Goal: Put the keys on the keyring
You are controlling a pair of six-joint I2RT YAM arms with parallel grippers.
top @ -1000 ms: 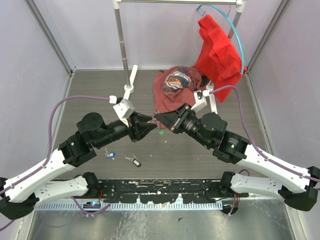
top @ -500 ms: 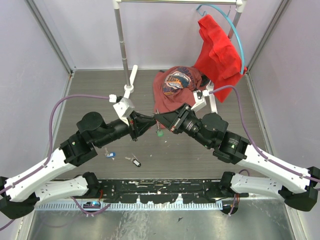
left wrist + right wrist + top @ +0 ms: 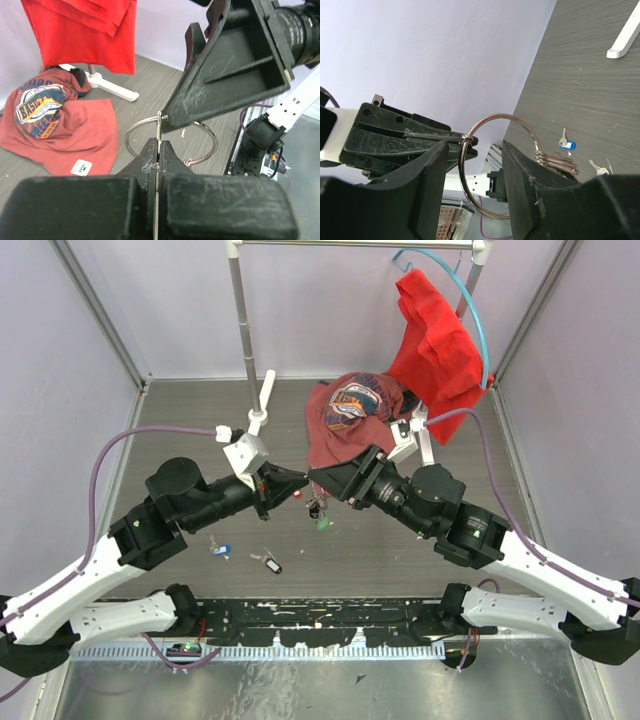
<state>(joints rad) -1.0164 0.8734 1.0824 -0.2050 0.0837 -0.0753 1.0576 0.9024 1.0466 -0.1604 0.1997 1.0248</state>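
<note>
The keyring (image 3: 134, 128) is a silver wire ring held in the air between both grippers. My left gripper (image 3: 159, 146) is shut on the ring's clasp; it also shows in the top view (image 3: 298, 483). My right gripper (image 3: 474, 152) is open, with one finger on each side of the ring (image 3: 464, 185); in the top view (image 3: 320, 480) it faces the left one. Several keys (image 3: 556, 162) hang bunched on the ring by the right finger. In the top view they dangle (image 3: 316, 508) above a green tag (image 3: 322, 524). Two loose keys lie on the table, one blue-tagged (image 3: 221, 549) and one black-headed (image 3: 269, 563).
A maroon printed shirt (image 3: 350, 415) lies on the table just behind the grippers. A red shirt (image 3: 435, 335) hangs on a hanger at the back right. A metal rack pole (image 3: 240, 310) and a white stand (image 3: 262, 405) are at the back. A black perforated strip (image 3: 330, 615) runs along the near edge.
The ring's hanging keys and green tag have swung down and now dangle lower between the grippers. The right gripper has shifted slightly right. The left gripper has closed on the ring.
</note>
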